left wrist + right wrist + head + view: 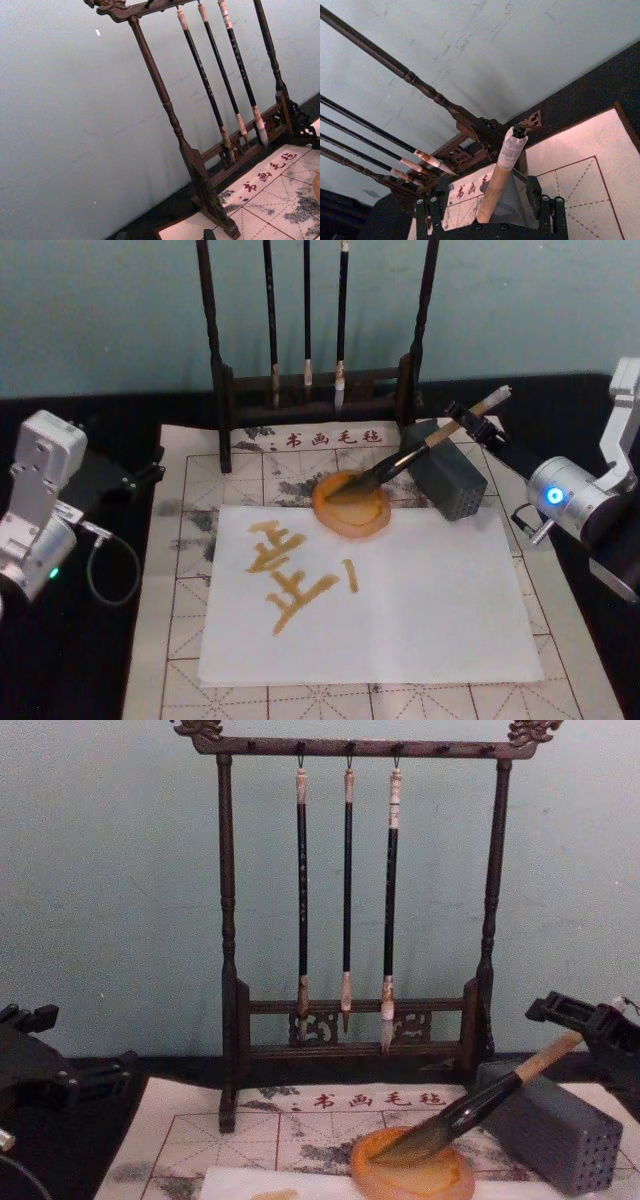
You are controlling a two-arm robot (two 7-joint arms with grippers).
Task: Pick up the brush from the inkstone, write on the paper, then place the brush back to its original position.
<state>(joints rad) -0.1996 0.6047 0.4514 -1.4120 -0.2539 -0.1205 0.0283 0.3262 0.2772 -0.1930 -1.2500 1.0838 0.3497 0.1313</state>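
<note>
Tan bamboo brush (417,449): thick, with black ferrule and dark brown tuft. It lies slanted, the tuft resting in the dish and the handle leaning on the top edge of the grey block. Its whitish end cap points up toward the right gripper.
Orange-amber round inkstone (350,524): shallow and glossy. It stands at the far edge of the paper, overlapping it, just beside the grey block.
White sheet of paper (410,620): it lies flat on the cream felt mat with printed grid (180,640). Amber-brown strokes (288,575) are written on its left half.
Grey rectangular block with small holes (452,480): it is to the right of the inkstone and carries the brush handle.
Right gripper (491,205): it is at the upper end of the brush. Its black fingers (560,212) stand wide, one on each side of the handle, with a gap to it on both sides.
Left gripper (150,468): it is parked at the left edge of the mat, well apart from the brush. It is wide open.
Dark wooden rack (228,920): it stands behind the mat, with three thin black-handled brushes (347,890) hanging on it.
</note>
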